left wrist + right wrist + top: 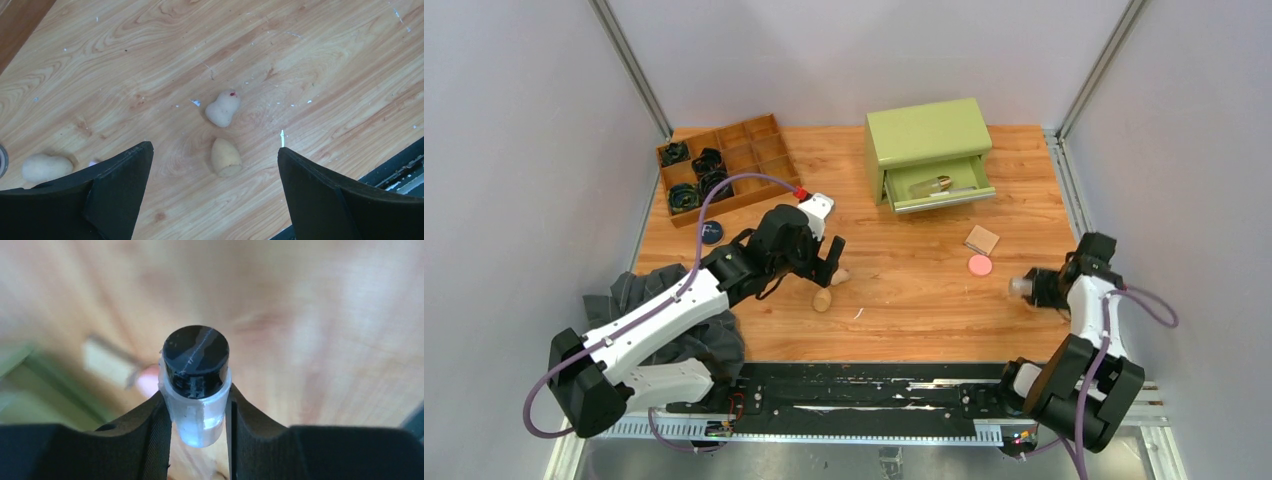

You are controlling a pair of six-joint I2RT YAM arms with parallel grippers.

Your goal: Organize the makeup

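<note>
Pinched clear bottle (196,370) between pads of right gripper (197,405), black cap poking past the fingertips; could not tell whether lifted off the wood. Spotted pink round puff (979,265) and tan square pad (982,239) just ahead of that gripper, loose on table (904,290). Held left gripper (215,150) spread wide, grasping nothing, above two beige egg-shaped sponges (225,157); noted a third outside its left finger. Judged task early: found only a small bottle-like item (934,185) and a thin white item in open drawer (944,200) of green box (929,135), well ahead of right gripper. Left to stow: bottle, puff, pad, sponges, dark round compact (712,232). Saw wooden divided tray (759,150) beyond left gripper, with only black coiled bands (686,195) in its cells.
</note>
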